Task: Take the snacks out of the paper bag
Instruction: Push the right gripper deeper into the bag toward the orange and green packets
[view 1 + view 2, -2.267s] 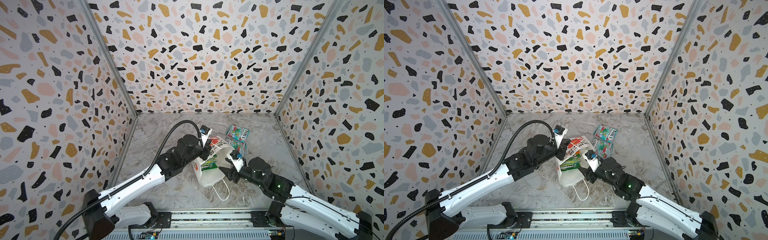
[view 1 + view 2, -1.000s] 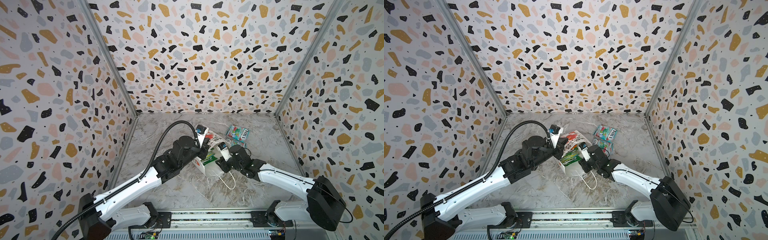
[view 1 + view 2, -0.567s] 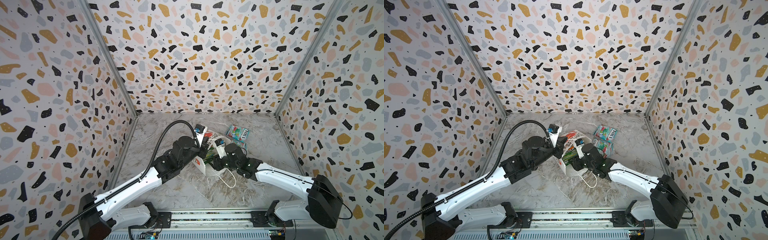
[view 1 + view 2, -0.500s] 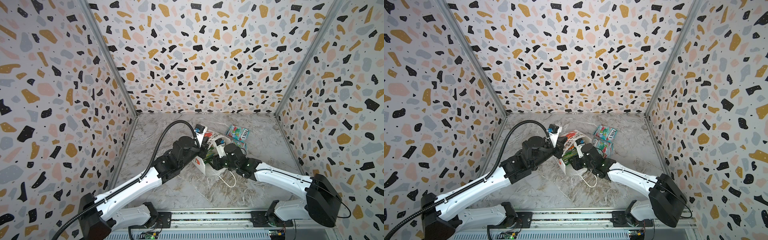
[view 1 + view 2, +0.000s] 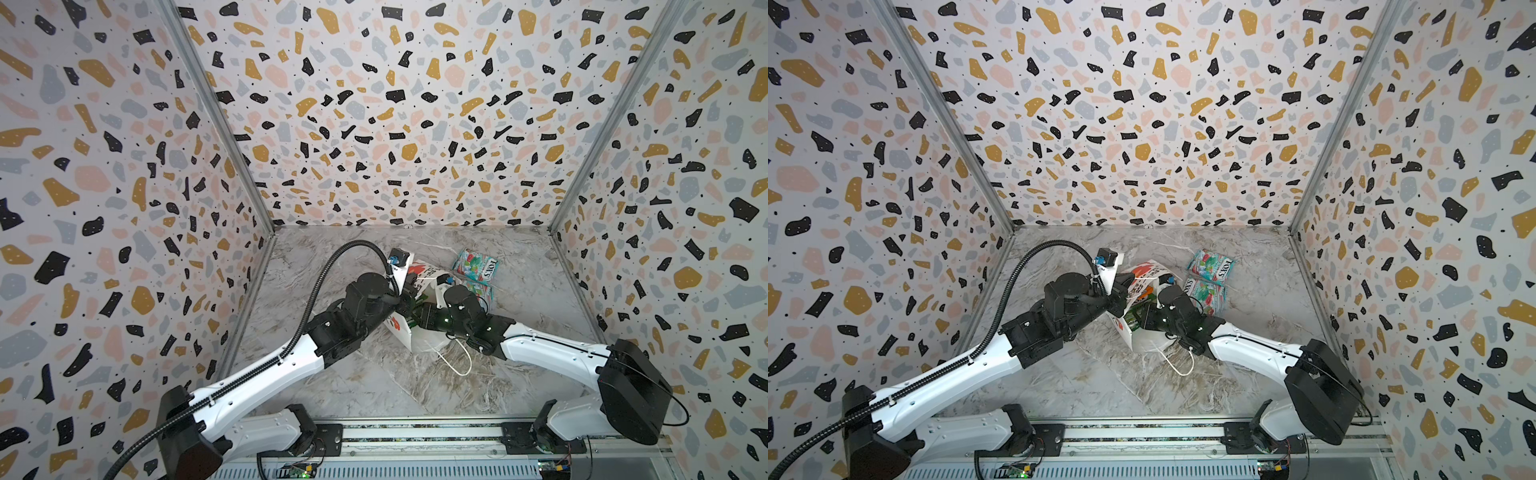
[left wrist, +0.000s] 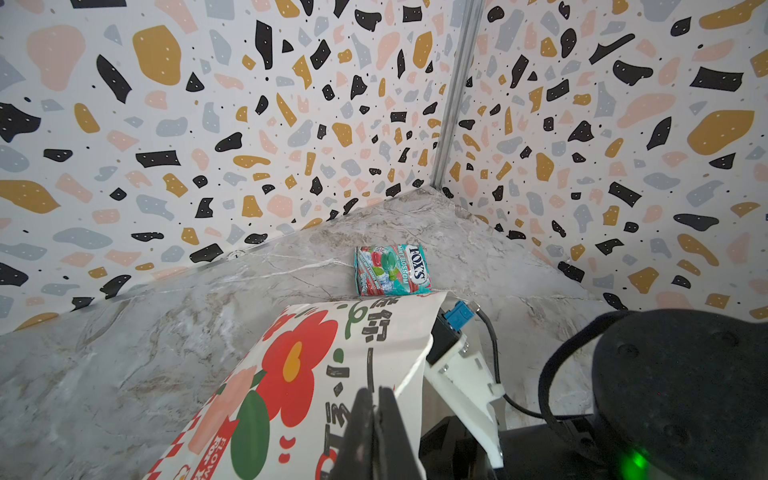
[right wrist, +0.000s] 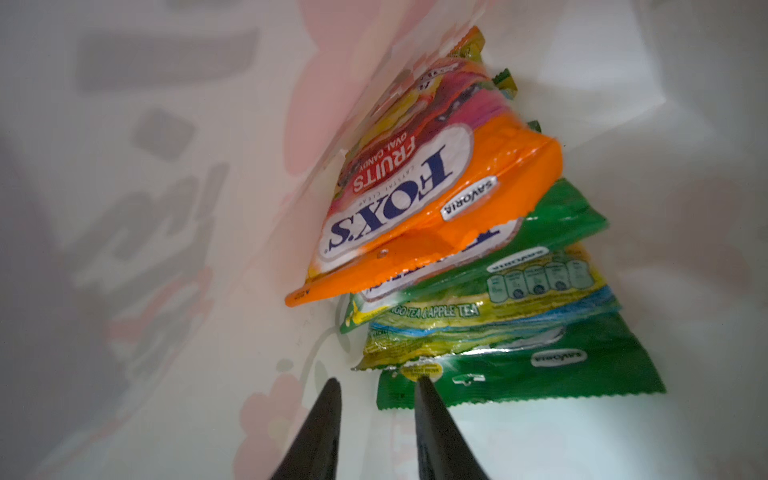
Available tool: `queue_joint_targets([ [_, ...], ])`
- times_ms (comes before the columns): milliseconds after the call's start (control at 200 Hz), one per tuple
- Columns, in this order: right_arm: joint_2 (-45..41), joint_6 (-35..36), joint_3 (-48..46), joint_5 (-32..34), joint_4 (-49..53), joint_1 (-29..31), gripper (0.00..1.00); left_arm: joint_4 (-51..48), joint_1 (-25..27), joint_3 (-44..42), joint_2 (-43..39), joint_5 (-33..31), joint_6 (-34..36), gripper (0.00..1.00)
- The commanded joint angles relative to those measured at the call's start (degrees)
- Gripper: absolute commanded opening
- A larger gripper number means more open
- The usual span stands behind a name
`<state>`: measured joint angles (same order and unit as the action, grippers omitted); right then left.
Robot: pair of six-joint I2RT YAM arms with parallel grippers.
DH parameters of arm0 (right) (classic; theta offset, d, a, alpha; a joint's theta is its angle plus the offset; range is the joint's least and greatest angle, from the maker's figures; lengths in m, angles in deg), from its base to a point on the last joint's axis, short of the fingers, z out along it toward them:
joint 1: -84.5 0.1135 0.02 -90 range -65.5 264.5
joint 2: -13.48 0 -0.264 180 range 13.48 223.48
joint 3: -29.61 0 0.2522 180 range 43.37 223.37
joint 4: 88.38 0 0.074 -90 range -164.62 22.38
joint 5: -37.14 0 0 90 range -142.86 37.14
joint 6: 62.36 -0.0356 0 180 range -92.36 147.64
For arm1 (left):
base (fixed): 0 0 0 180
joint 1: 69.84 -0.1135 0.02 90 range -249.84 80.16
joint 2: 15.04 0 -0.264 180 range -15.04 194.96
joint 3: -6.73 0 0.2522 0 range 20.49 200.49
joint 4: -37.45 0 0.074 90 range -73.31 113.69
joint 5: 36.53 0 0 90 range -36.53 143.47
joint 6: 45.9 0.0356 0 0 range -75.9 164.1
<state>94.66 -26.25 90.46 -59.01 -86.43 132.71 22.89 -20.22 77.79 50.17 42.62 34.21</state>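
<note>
Left jaws clenched on rim of white red-flowered paper gift bag [image 6: 299, 365], propping mouth wide. Right jaws parted inside it, one tip seemingly touching flat glossy green candy pouch [image 7: 519, 374], nearest of stack. I should nudge deeper, pinch sealed edge only, draw straight out.

Left end effector [image 6: 376, 394] pinched, right [image 7: 376, 382] ajar
</note>
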Motion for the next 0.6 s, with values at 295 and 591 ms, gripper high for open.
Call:
queue_joint_targets([
  [295,3.68,-10.81,2.68,3.28,-8.6,-1.75,0.44,2.12,0.04,-0.26,-0.13,0.74,0.33,0.0],
  [591,8.18,-11.4,5.98,2.22,-10.58,-2.5,0.44,1.6,0.12,0.06,0.13,1.28,0.59,0.0],
])
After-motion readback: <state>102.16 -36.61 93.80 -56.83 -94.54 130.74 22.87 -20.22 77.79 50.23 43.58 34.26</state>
